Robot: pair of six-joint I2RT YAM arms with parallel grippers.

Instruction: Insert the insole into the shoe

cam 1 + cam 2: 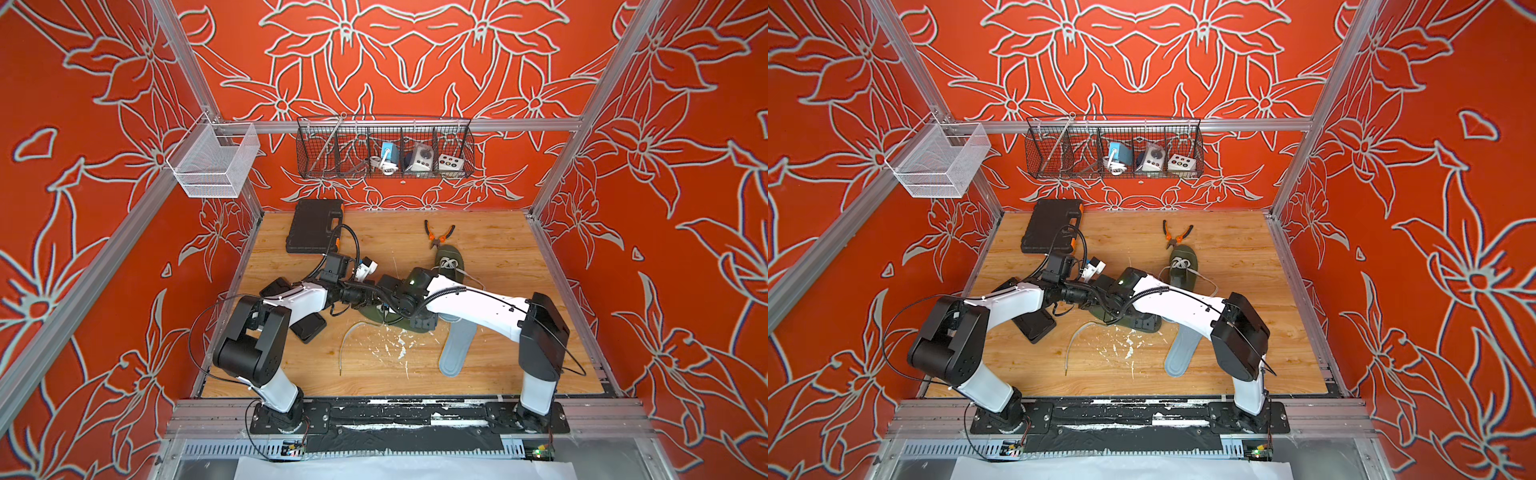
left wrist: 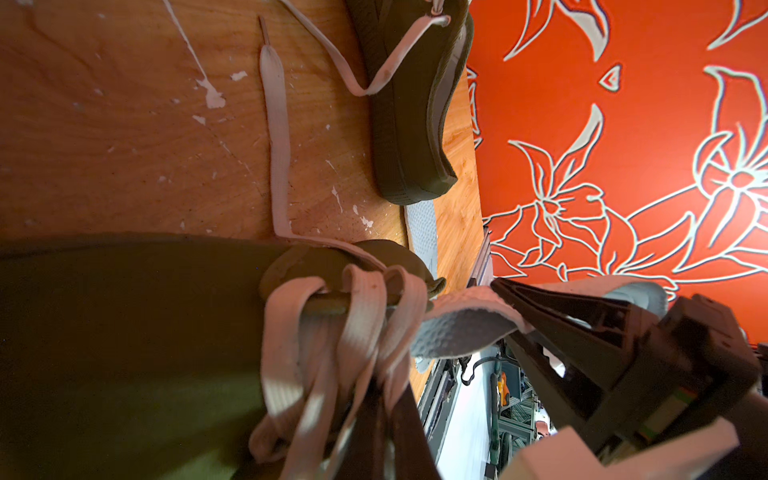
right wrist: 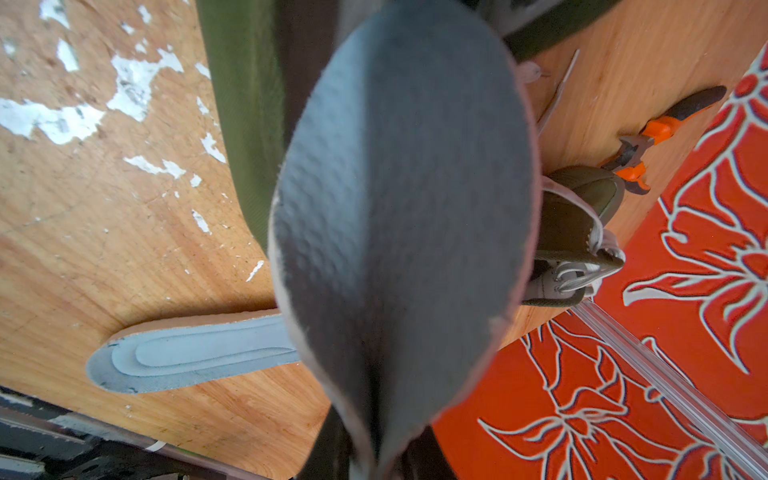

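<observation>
"Over the middle of the worktop [image 1: 498, 249], in both top views, your left arm [image 1: 307, 296] and right arm [image 1: 478, 302] meet above the green shoe [image 1: 371, 312]."

"What else do you have lying there?"

"You have a spare insole [image 1: 457, 353] flat beside the right arm, and a second shoe [image 1: 451, 259] further back, its toe just beside the pliers [image 1: 438, 233]."

"What does your left wrist view give you?"

"Your left hand [image 2: 380, 399] is pinched fully together with the laces [image 2: 332, 332] bunched in it. Facing it, your right hand [image 2: 509, 309] clamps the grey insole [image 2: 465, 324], whose free end sits right up against the laces at the shoe's mouth."

"Is it inside yet?"

"You cannot tell from there."

"And your right wrist view?"

"You see the insole [image 3: 407, 208] filling it, folded lengthwise into a trough where the jaws squeeze it, nearly closed. The shoe's [image 3: 245, 124] green side runs behind it, and the spare insole [image 3: 187, 353] lies flat on the wood beyond."
</observation>
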